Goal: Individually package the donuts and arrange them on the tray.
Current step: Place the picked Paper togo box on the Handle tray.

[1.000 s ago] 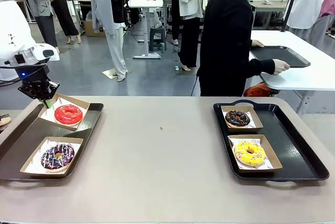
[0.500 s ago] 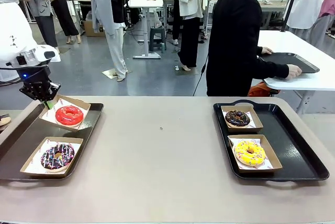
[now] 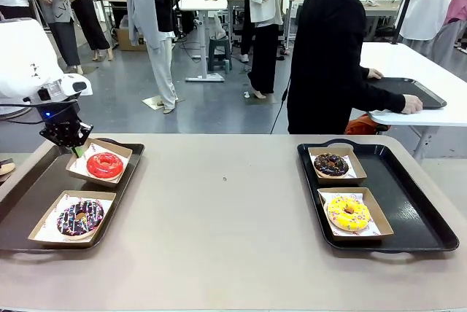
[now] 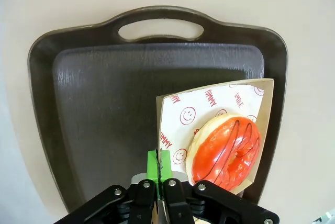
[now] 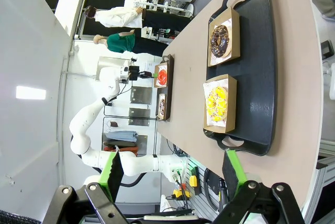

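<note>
Red donut (image 3: 105,165) shifted right, beside end effector (image 3: 78,151)

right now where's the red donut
In the front view the red donut sits in its paper tray at the far end of the left-side tray, gripped by the left tool.

Even, bright overhead light fills the room, and the front view is sharp from the table (image 3: 233,217) to the far background, with only soft, short shadows under the paper boxes. The black tray (image 3: 408,203) on the right carries faint pale sheen along its rim. In the left wrist view the red donut (image 4: 226,150) shows small glossy highlights on its glaze, the dark tray (image 4: 104,103) around it looks grainy, and its edges bow outward from wide-angle distortion. The right wrist view is rolled sideways, strongly curved at the borders, with a bright ceiling lamp glaring left of the table.
</note>
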`<state>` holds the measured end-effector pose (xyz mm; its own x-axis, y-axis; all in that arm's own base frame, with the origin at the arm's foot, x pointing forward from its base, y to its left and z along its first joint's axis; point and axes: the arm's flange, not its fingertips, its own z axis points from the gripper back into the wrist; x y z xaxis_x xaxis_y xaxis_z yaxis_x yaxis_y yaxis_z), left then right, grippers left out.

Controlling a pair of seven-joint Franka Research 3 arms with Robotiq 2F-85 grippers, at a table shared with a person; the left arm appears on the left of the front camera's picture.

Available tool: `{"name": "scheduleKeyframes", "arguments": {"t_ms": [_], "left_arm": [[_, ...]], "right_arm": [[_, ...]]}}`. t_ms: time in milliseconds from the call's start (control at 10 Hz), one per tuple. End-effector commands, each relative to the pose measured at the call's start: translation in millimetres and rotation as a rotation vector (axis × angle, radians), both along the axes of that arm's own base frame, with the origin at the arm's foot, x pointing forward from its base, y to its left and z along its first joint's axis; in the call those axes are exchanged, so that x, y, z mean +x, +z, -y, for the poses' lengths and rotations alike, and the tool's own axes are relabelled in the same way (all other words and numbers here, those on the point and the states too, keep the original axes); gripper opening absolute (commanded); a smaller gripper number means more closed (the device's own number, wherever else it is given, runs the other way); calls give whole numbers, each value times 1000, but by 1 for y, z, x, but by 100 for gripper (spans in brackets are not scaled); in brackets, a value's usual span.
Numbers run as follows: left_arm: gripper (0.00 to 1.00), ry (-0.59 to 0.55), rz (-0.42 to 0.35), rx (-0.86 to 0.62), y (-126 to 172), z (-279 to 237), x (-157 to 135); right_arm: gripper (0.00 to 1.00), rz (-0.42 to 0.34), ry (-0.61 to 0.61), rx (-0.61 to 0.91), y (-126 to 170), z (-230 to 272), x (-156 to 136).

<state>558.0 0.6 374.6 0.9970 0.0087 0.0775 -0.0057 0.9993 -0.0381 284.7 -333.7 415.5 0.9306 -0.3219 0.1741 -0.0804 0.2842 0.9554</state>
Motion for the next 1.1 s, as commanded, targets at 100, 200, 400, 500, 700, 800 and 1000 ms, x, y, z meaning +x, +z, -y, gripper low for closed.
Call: {"name": "scheduleKeyframes", "arguments": {"t_ms": [100,200,400,500,700,800,1000], "left_arm": [[1,-8,-5,-28,-9,-8,15],[1,-13,-8,-24,-12,-8,17],[61,-18,-13,-13,-12,-8,18],[100,-22,-16,-11,-13,-8,19],[100,-20,-19,-9,-10,-7,17],[83,-20,-17,-7,-8,-7,15],[100,-18,-26,-7,-6,-8,14]], "right_arm": [[100,-5,2,-4,-1,0,-2],[100,-5,2,-4,-1,0,-2],[100,-5,2,-4,-1,0,-2],[100,-5,2,-4,-1,0,-2],[100,-5,2,-4,-1,0,-2],[100,-5,2,-4,-1,0,-2],[100,-5,2,-4,-1,0,-2]]}}
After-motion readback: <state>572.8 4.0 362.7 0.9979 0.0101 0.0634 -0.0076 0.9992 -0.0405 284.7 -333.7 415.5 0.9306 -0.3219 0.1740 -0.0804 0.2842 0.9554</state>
